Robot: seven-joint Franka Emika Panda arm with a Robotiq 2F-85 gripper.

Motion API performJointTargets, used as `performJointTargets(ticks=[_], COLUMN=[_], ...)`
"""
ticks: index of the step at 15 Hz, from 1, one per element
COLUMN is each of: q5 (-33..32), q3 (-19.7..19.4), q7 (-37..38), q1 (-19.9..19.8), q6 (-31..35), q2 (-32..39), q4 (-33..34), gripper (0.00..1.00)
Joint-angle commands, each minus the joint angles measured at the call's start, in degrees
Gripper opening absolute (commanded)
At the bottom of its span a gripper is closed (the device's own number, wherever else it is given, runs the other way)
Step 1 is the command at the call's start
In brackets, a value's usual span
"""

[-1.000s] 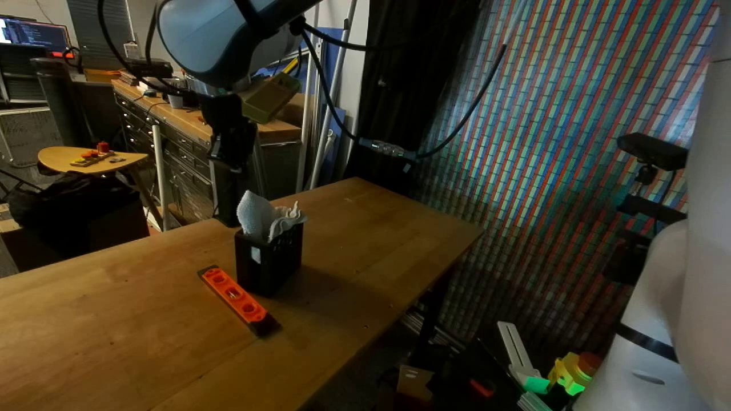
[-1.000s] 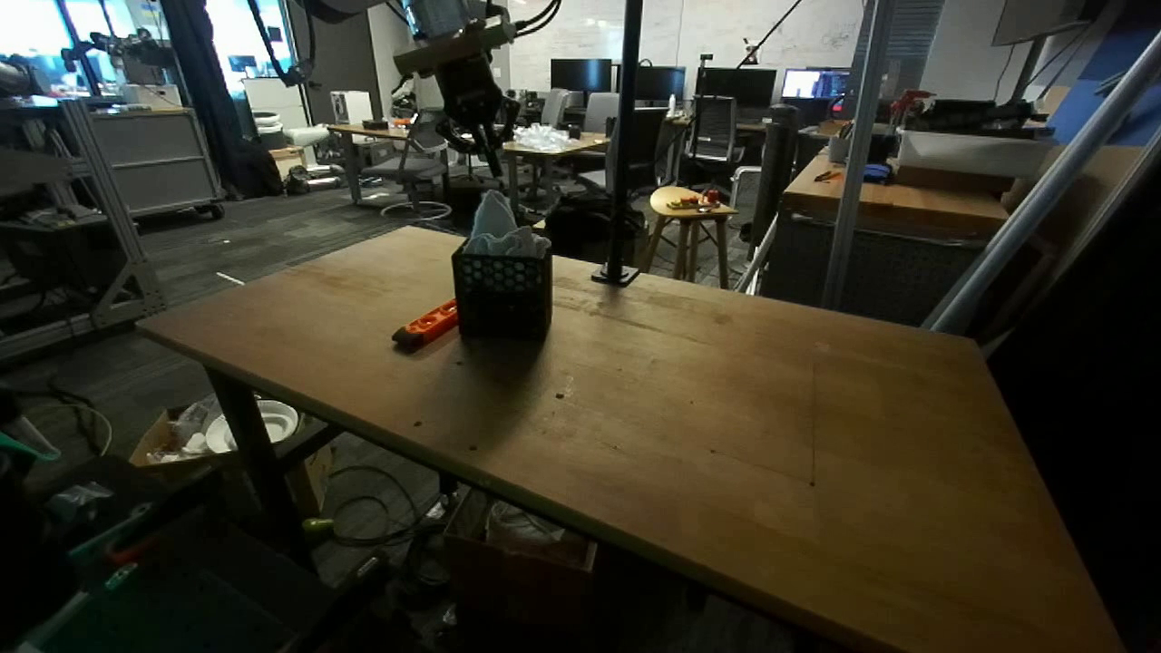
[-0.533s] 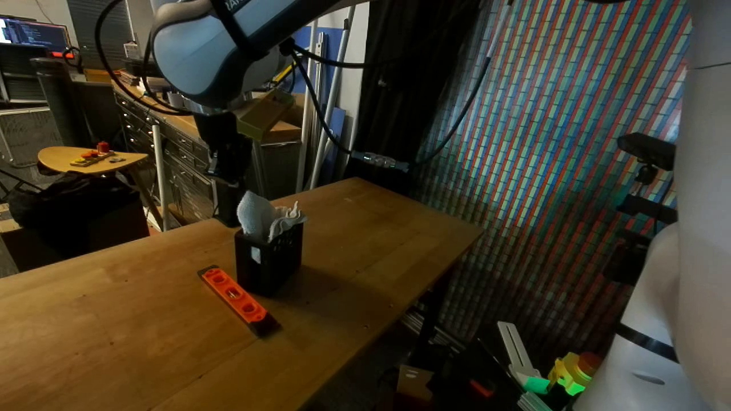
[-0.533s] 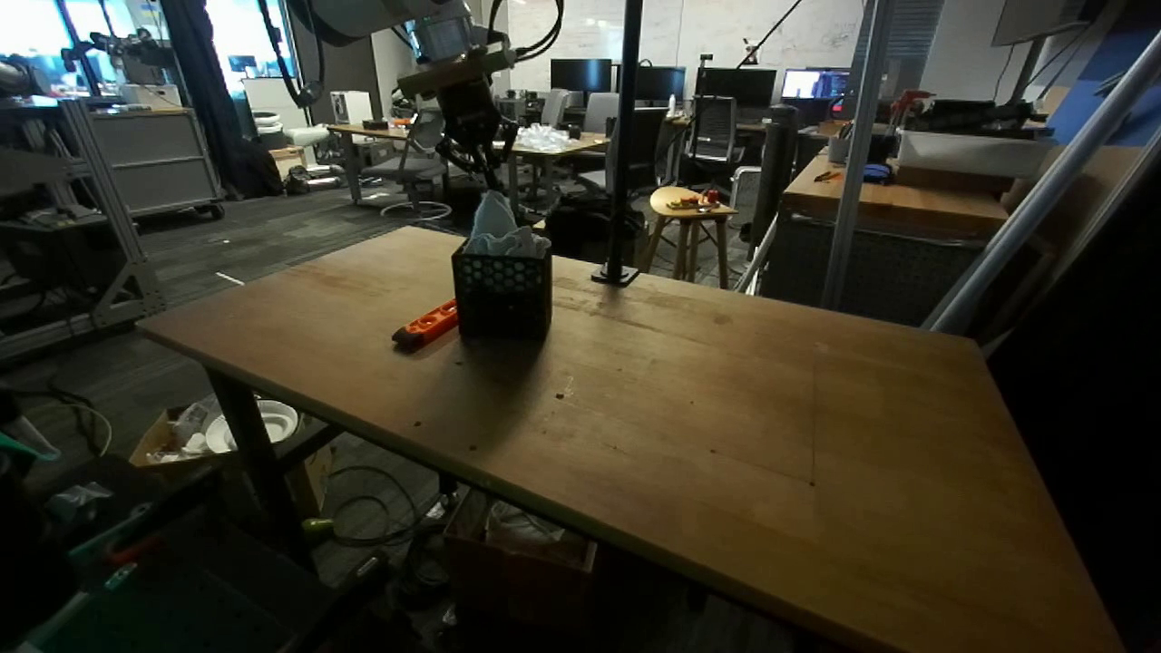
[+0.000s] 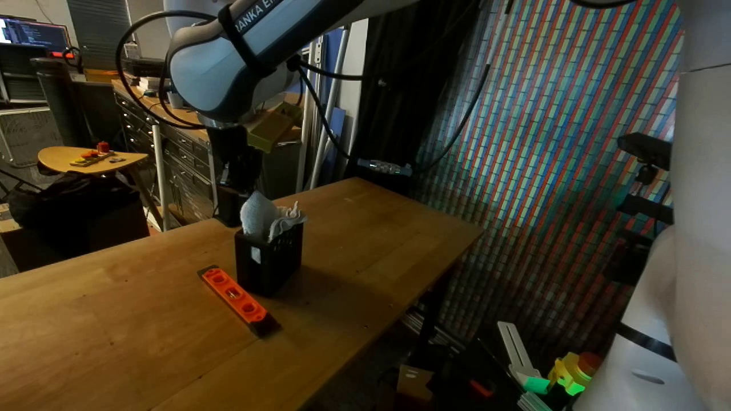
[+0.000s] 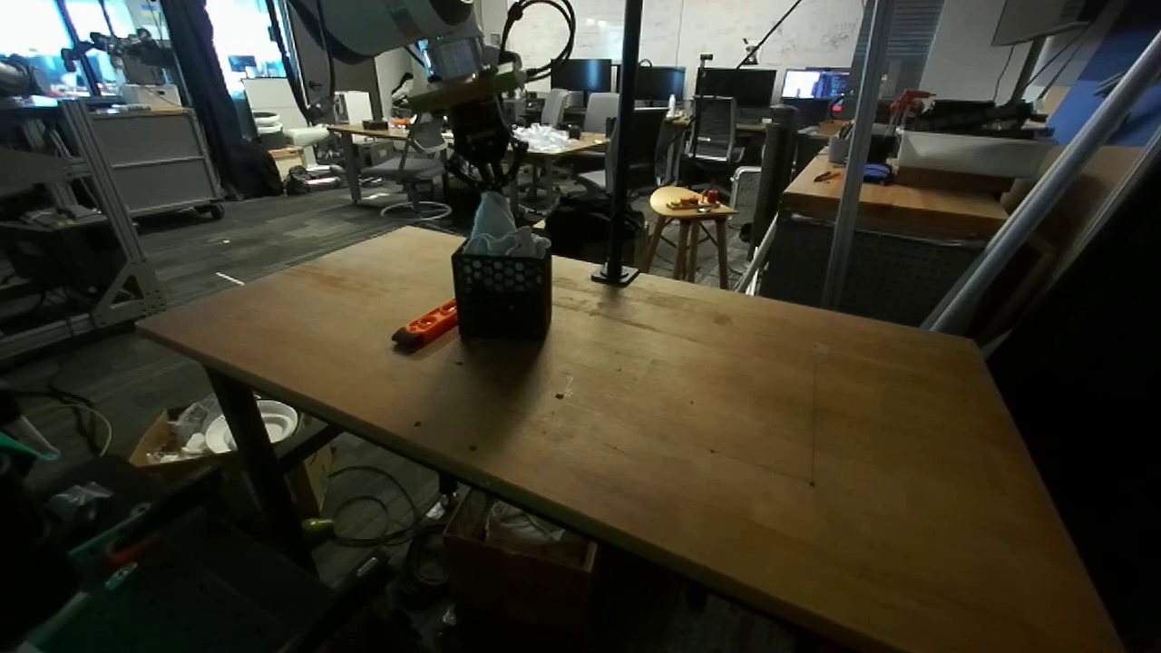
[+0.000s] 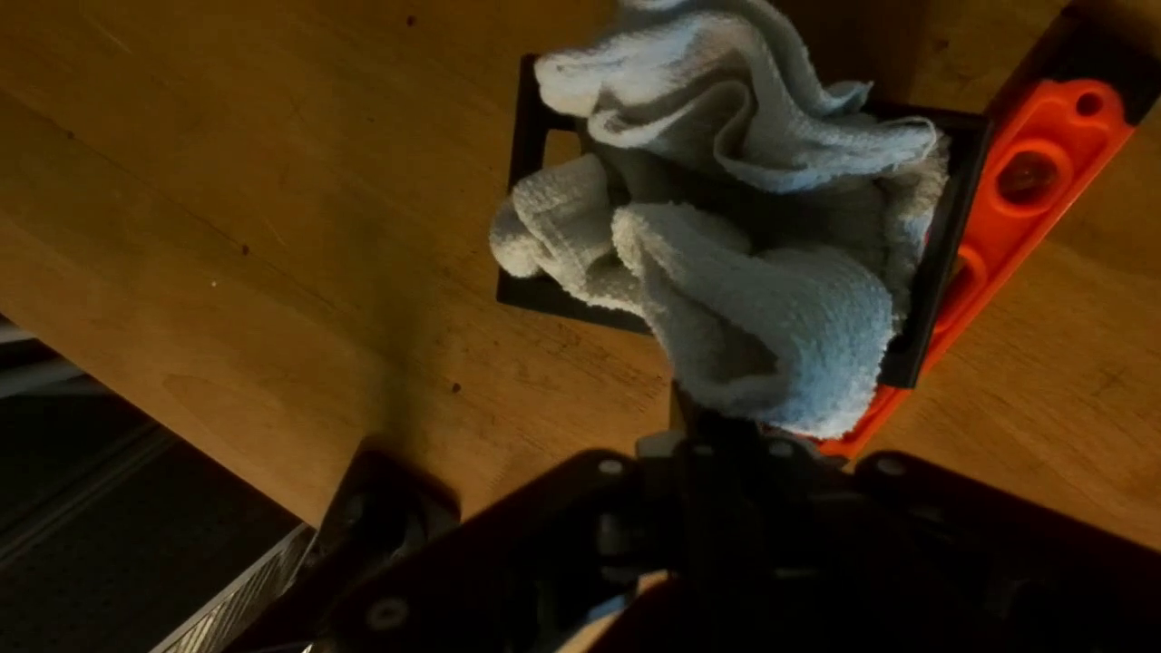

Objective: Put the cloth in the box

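Note:
The black box (image 5: 268, 268) stands upright on the wooden table in both exterior views (image 6: 503, 308). The pale blue-white cloth (image 5: 260, 217) is bunched inside it, with folds and one peak standing above the rim. In the wrist view the cloth (image 7: 762, 299) fills most of the box opening, and one flap leans over the box's edge towards the fingers. My gripper (image 7: 721, 424) is shut, pointing down at the cloth's raised peak. Its fingertips (image 6: 494, 186) are at the cloth's top and partly hidden behind the flap. I see no cloth pinched between them.
An orange level (image 5: 234, 294) with black ends lies on the table beside the box, also in the wrist view (image 7: 1007, 231). A black pole with a base (image 6: 615, 275) stands at the table's edge behind the box. The table edge (image 6: 363, 435) shows in front.
My gripper has come down from above the box to the cloth's peak, staying shut. The peak has shifted slightly. The box and the level have not moved.

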Motion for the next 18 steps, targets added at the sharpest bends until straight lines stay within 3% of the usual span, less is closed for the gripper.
performJointTargets(ticks=[1, 18], q5=[1.29, 8.13], q3=[-0.35, -0.27], q7=[0.29, -1.45], q1=[-0.73, -4.0], q6=[2.47, 9.67], q2=[-1.76, -0.14], q4=[-2.97, -10.02], gripper=[0.02, 0.02])
